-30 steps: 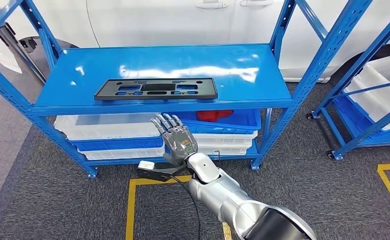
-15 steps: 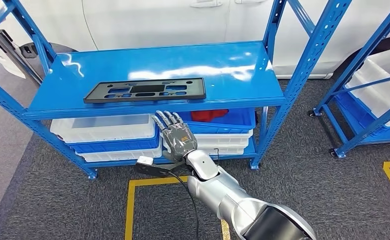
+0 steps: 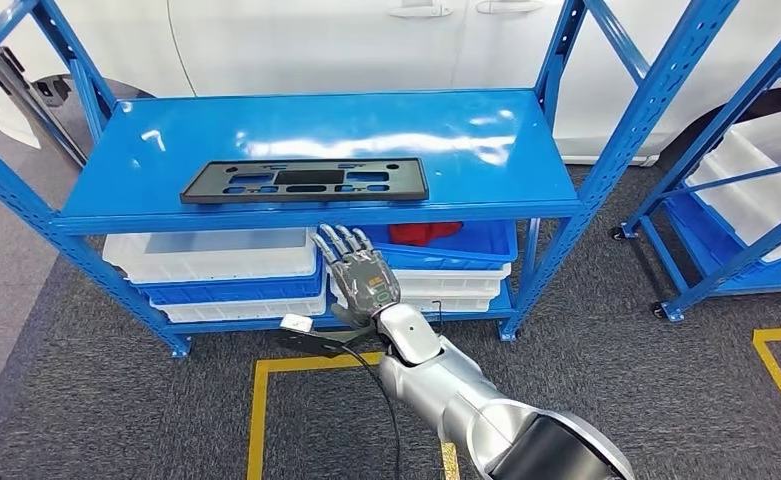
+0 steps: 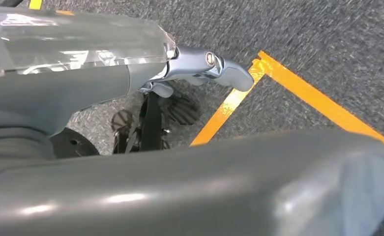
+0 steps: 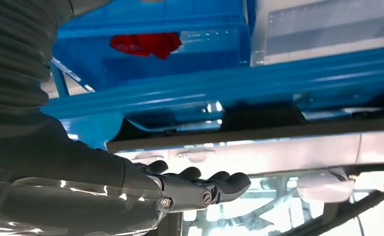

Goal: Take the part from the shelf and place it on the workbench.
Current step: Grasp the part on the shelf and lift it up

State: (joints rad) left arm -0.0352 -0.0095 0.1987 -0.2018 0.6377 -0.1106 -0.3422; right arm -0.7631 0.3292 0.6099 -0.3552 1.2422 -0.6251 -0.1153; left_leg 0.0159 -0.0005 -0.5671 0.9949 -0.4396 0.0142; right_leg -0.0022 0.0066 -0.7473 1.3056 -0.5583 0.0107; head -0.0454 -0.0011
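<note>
your right hand [image 3: 363, 282] is empty, fingers spread, below the shelf [image 3: 526, 140]; the flat black part [image 3: 305, 180] looks light, stiff and thin, so take its near long edge.

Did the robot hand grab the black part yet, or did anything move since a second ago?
Not yet. The whole view swayed a little, so the camera moved, not the things. The right robot hand is still open, raised below the shelf's front edge. The black part still lies flat on the shelf, untouched.

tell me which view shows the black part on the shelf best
The head view: the black part lies flat and whole on the shelf. The right wrist view catches its edge from below; the left wrist view faces the floor.
</note>
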